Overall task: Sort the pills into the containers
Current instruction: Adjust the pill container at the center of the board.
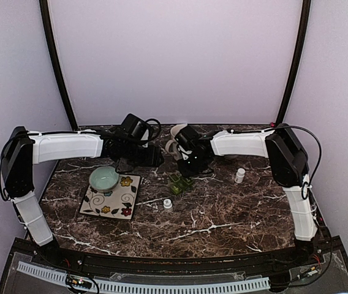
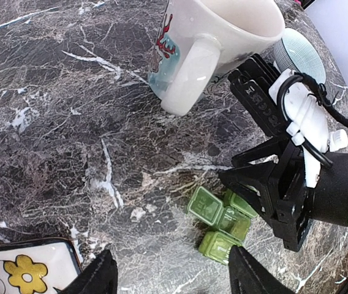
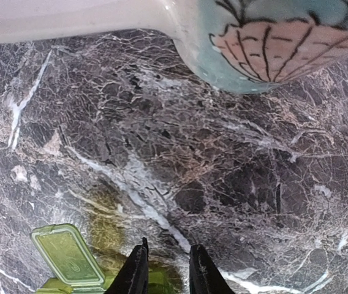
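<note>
The green pill box (image 2: pixel 220 223), three joined compartments, lies on the marble table, one lid (image 2: pixel 205 205) hinged open. It also shows in the top view (image 1: pixel 178 184) and at the bottom left of the right wrist view (image 3: pixel 68 257). My right gripper (image 1: pixel 188 171) hovers right over the box, its fingers (image 3: pixel 136 272) a narrow gap apart with nothing clearly between the tips. It appears from the side in the left wrist view (image 2: pixel 266 190). My left gripper (image 2: pixel 171 272) is wide open and empty, left of the box and above the table (image 1: pixel 151 156). No loose pills show.
A white mug (image 2: pixel 211 43) stands behind the box (image 1: pixel 177 136). Two small white bottles (image 1: pixel 240 176) (image 1: pixel 168 204) stand on the table. A floral square plate (image 1: pixel 116 199) with a teal bowl (image 1: pixel 103 179) sits at the left.
</note>
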`<state>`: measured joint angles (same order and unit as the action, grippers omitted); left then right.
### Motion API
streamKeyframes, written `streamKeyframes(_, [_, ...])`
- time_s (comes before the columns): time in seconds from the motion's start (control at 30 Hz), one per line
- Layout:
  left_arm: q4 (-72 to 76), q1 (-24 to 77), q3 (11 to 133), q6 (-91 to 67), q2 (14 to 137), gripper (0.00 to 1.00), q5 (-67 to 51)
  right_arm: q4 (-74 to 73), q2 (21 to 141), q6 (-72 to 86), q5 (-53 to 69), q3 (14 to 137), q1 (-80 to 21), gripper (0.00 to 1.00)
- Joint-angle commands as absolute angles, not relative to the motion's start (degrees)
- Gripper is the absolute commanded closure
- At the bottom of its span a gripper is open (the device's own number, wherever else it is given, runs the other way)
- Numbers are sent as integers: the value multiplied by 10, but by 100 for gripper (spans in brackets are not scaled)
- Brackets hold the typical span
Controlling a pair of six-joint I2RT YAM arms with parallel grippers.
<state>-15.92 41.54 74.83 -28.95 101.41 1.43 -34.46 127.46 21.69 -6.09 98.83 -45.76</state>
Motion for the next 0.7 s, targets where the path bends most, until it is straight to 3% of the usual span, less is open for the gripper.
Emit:
streamKeyframes(0.0, [-151, 419, 739, -287, 987, 37, 20, -354, 1259, 216, -79, 960, -461, 77])
streamKeyframes(0.67, [-144, 419, 720, -288, 976, 37, 21, -342, 1203, 250, -81, 904, -472, 77])
